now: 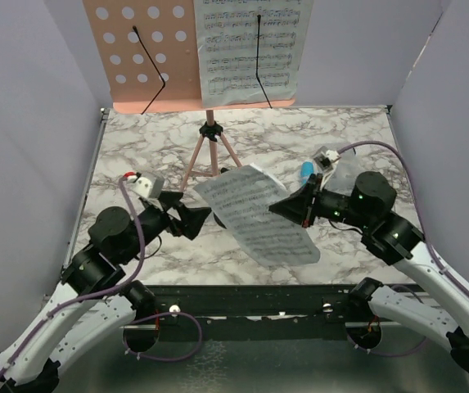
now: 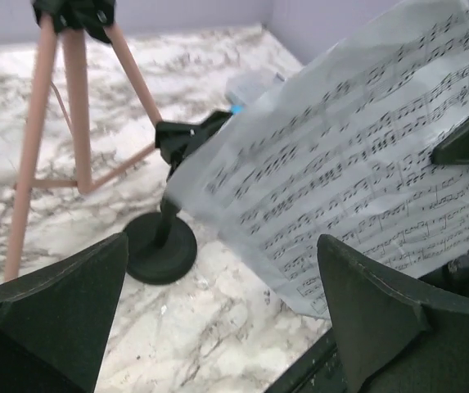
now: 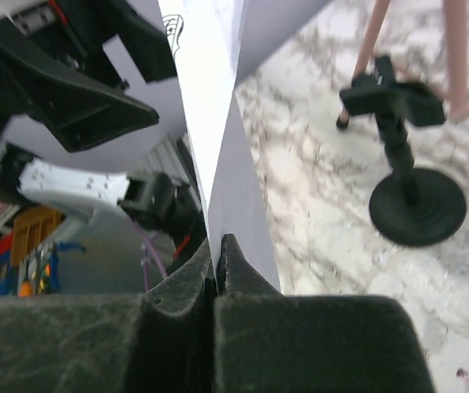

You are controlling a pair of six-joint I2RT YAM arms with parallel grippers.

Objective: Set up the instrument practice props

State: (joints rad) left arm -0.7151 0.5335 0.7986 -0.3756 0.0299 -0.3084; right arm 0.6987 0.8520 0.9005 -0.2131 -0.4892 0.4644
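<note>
We see the pink music stand [image 1: 148, 49] at the bench's [image 1: 136, 139] far edge, with 1 sheet-music page [image 1: 250, 49] on its right half. The right gripper [image 1: 277, 207], jaws together, pinches a 2nd page [image 1: 259, 221] tilted over the bench's middle. The left gripper [image 1: 195, 214], jaws spread, sits just beside that page's left edge. A blue microphone [image 1: 306, 170] lies toward the right edge.

Sheet-music page [image 1: 259, 217] hangs before the mic stand [image 2: 162, 246] and music stand [image 1: 177, 82].
</note>
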